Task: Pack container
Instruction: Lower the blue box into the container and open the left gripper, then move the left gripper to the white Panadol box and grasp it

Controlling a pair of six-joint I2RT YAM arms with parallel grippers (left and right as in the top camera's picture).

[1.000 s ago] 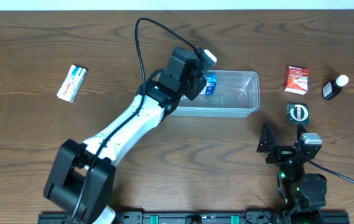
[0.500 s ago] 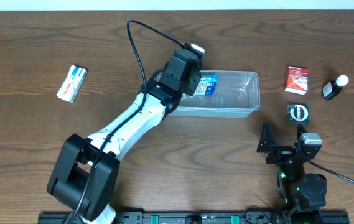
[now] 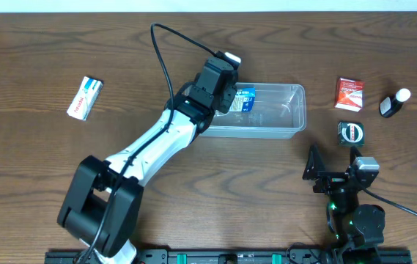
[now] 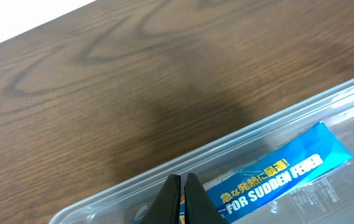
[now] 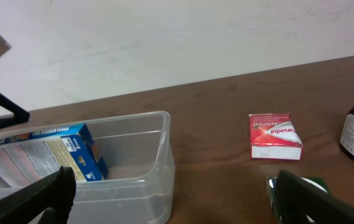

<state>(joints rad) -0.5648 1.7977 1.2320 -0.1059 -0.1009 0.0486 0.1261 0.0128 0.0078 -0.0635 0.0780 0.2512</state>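
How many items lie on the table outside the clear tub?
4: a white box far left; right of the tub, a red box, a dark square item and a dark bottle. The left arm may hide more.

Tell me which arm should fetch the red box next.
Right. Its open claw sits near the red box; the left claw is shut over the container, farther away.

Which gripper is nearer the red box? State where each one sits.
Right. The right gripper is on the robot's side of the red box, past a small black item; the left gripper is farther off, over the left end of the container.
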